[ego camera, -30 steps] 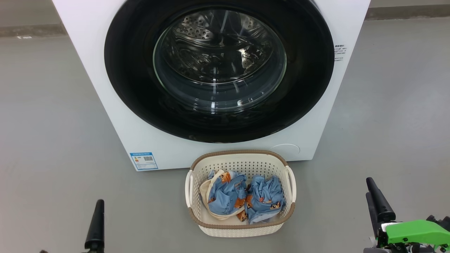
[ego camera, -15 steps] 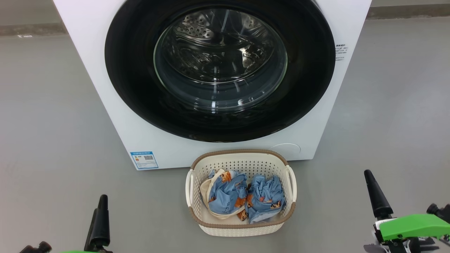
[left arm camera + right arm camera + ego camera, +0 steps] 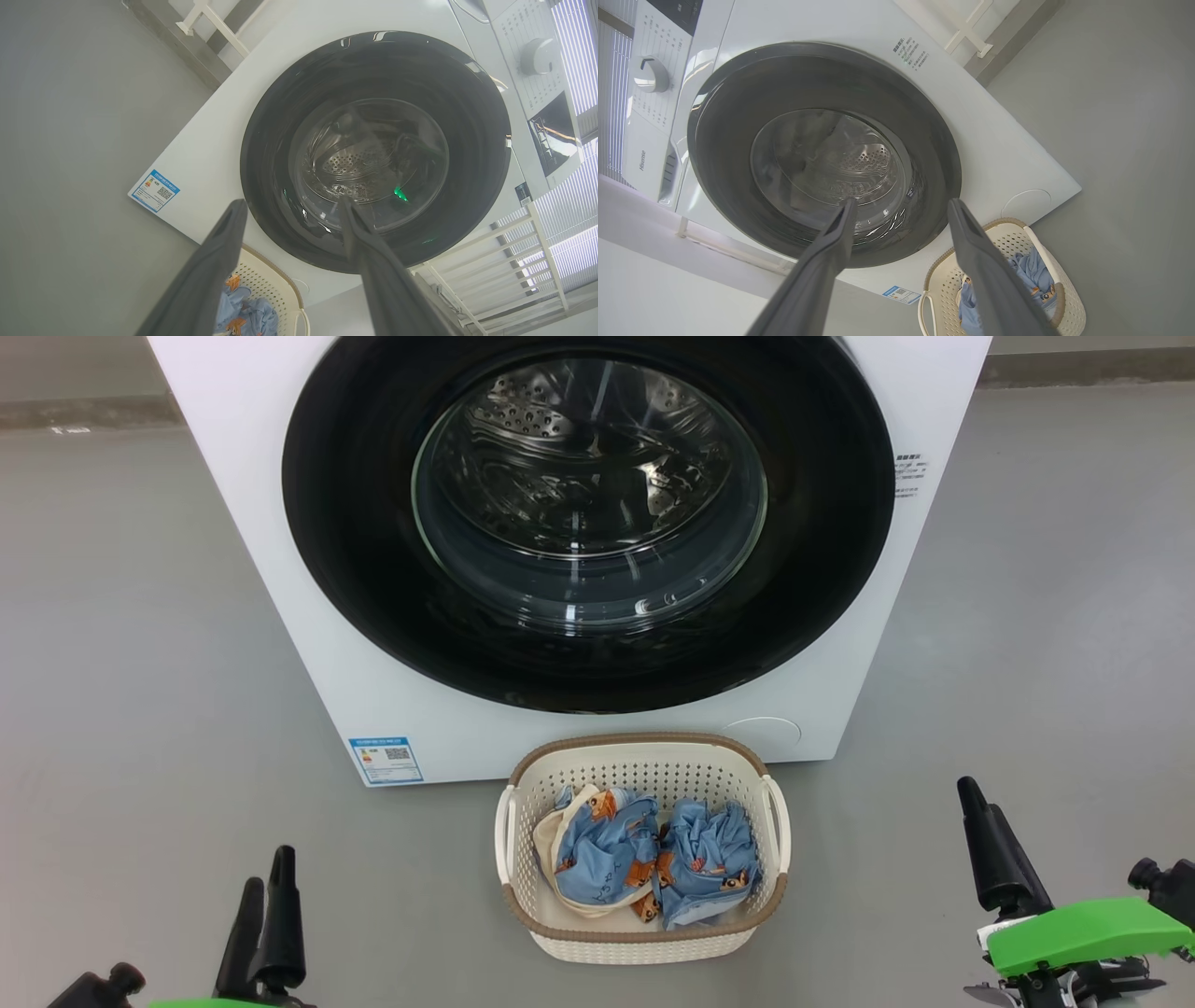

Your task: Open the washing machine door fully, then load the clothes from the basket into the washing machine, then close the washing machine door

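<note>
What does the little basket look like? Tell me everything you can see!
The basket is small and rectangular, and looks like cream plastic. Its walls are full of tiny holes, a brown woven-look band runs round the rim, and a handle sits on each side. It stands upright on the grey floor just in front of the washing machine, holding crumpled light blue clothes.

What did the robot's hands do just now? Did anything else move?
Both crept forward toward the washer: the left gripper and the right gripper now reach further up the head view, open and holding nothing. The washing machine door stayed shut, and the clothes stayed in the basket.
</note>
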